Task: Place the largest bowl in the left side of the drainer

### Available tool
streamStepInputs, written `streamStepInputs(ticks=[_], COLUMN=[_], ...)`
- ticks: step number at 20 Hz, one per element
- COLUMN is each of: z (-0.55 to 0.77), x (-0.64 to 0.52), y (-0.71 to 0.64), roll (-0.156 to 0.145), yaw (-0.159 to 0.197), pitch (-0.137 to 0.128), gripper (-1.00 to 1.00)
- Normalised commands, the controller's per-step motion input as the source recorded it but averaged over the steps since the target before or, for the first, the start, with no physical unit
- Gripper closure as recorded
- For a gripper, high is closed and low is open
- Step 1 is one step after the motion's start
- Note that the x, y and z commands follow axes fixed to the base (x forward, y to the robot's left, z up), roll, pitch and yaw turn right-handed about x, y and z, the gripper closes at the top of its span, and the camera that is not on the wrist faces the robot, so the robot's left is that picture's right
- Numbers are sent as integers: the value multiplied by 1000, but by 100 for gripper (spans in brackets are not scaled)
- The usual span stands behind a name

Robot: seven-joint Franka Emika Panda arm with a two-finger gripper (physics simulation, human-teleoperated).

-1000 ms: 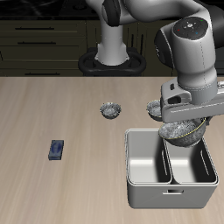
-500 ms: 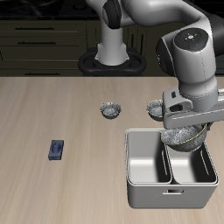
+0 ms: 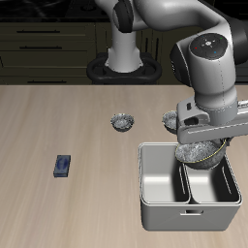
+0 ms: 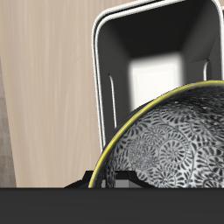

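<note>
The gripper's fingers are on either side of the largest bowl's rim. Part of the drainer (image 4: 157,52) is covered by the bowl and cut off at the edge.

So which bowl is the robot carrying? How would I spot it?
Find the big light-grey metal drainer with two deep compartments near the table's front edge. Just above it, under the robot's pincer, hangs the widest shiny speckled bowl with a yellowish rim. The two smaller speckled bowls sit on the table farther back, so it is the only one in the air.
</note>
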Motion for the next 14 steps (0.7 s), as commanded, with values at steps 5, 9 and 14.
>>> streamStepInputs(ticks=[5,9,14], z=[-111,30,34], x=[102,-114,-75], y=[-23,161,199], roll=[-21,28,32], yaw=[5,7,21], pitch=[21,2,-2], gripper=[-100,-100,-100])
